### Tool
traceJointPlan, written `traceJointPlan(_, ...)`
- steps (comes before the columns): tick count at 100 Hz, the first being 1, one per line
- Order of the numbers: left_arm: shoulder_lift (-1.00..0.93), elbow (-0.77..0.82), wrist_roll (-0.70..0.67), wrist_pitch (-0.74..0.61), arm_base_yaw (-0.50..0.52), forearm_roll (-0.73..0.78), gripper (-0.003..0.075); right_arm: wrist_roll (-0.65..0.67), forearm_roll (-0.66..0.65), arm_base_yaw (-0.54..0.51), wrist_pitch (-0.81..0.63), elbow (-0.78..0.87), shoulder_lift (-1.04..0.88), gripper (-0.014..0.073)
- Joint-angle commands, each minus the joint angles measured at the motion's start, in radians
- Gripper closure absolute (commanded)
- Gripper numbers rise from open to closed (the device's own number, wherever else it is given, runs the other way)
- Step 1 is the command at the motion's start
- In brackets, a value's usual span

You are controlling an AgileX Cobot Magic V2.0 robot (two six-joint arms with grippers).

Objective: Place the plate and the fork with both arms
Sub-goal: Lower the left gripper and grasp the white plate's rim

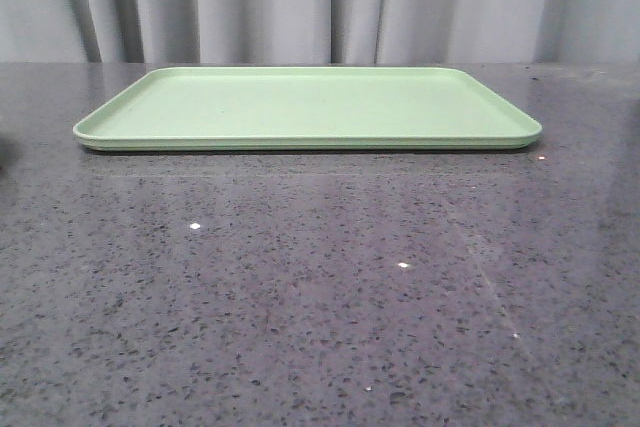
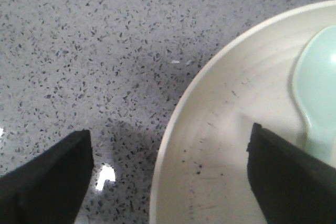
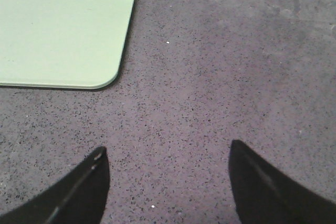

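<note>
Left gripper [image 2: 168, 174]: jaws spread wide, nothing pinched; one finger [image 2: 50, 182] over bare countertop, the other over the plate [image 2: 226, 145], so the rim sits between them. Whether either finger touches cannot be told. Plate count: one, cut off by the frame edge, cream inside. In it lies one pale blue-green utensil [image 2: 317, 93], rounded end only, rest cut off. Right gripper [image 3: 168, 182]: jaws spread wide, holding nothing, over the speckled grey table [image 3: 220, 77], near one corner of the light-green tray [image 3: 58, 32]. Front view shows the whole tray [image 1: 300, 107], one, lying flat, but no plate, no arms. The utensil is the fork, not seen whole in any view.
</note>
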Motion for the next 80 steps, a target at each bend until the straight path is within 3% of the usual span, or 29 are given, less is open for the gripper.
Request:
traceJointPlan(1, -0.022, -0.031, -0.011, -0.038, 0.002, -0.005, 0.0225, -0.001, 0.004, -0.006, -0.080, -0.023, 0.016, 0.0102)
traceJointPlan(47, -0.022, -0.031, -0.011, -0.009, 0.002, -0.022, 0.0573, -0.001, 0.004, -0.006, -0.080, -0.023, 0.016, 0.0102)
traceJointPlan(62, -0.022, -0.031, -0.011, 0.005, 0.002, -0.022, 0.0720, -0.001, 0.004, -0.006, -0.080, -0.023, 0.016, 0.0102)
traceJointPlan(80, -0.022, -0.031, -0.011, 0.007, 0.004, -0.022, 0.0741, -0.001, 0.004, -0.006, -0.089, -0.023, 0.016, 0.0102)
